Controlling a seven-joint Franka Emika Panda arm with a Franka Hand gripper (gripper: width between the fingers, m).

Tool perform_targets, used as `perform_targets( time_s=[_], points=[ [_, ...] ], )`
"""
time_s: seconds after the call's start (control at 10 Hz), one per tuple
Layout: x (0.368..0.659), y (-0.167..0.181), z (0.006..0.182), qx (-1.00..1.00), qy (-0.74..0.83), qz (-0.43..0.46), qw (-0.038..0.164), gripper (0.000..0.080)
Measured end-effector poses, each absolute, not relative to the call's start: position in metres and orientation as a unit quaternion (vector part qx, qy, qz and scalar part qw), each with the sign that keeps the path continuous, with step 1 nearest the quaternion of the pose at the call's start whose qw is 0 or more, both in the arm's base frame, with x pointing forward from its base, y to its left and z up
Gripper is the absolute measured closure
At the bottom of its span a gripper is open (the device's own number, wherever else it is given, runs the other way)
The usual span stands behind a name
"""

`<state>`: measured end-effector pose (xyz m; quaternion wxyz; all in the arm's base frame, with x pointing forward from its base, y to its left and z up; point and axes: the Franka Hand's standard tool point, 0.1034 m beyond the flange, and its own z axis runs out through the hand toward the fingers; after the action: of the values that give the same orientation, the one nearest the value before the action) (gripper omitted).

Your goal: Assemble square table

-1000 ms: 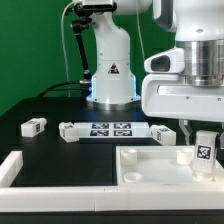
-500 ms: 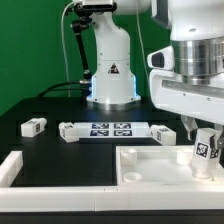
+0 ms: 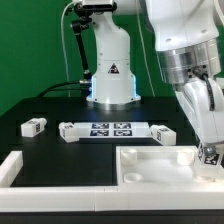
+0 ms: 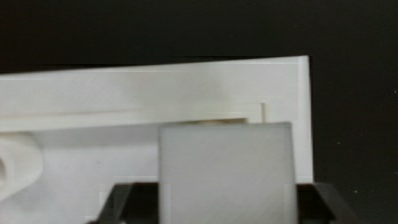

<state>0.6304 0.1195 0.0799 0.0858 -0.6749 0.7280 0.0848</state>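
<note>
The white square tabletop [image 3: 150,166] lies at the front of the black table, with a round socket near its corner. My gripper [image 3: 207,148] hangs tilted over the tabletop's corner on the exterior view's right. It is shut on a short white table leg [image 3: 211,157] with a black-and-white tag. In the wrist view the leg [image 4: 228,165] fills the gap between the two dark fingers [image 4: 135,203] of the gripper [image 4: 228,208], and the tabletop [image 4: 160,95] lies beyond it. The leg's lower end is in view.
The marker board [image 3: 110,129] lies in the middle of the table. Loose white legs rest at the exterior view's left [image 3: 33,126] and beside the board [image 3: 162,134]. A low white border bar [image 3: 10,168] runs along the front left. The robot base [image 3: 110,80] stands behind.
The wrist has turned nearly in place. The held leg has gone from upright to tilted.
</note>
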Motion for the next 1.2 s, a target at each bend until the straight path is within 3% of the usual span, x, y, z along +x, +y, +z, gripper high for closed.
perform_targets(
  time_s=[0.3, 0.4, 0.5, 0.6, 0.7, 1.0, 1.2],
  points=[
    [0.6307, 0.1196, 0.0798, -0.676, 0.728, 0.082, 0.085, 0.0505],
    [0.6304, 0.1197, 0.0795, -0.684, 0.72, 0.081, 0.086, 0.0404],
    [0.6302, 0.1207, 0.0795, -0.685, 0.719, 0.081, 0.085, 0.0252],
    [0.626, 0.1242, 0.0803, -0.753, 0.65, 0.079, 0.069, 0.0252],
    [0.6245, 0.1283, 0.0799, -0.806, 0.585, 0.073, 0.059, 0.0171],
    [0.6252, 0.1268, 0.0794, -0.854, 0.511, 0.067, 0.069, 0.0153],
    [0.6238, 0.1222, 0.0783, -0.931, 0.36, 0.047, 0.048, 0.0151]
  ],
)
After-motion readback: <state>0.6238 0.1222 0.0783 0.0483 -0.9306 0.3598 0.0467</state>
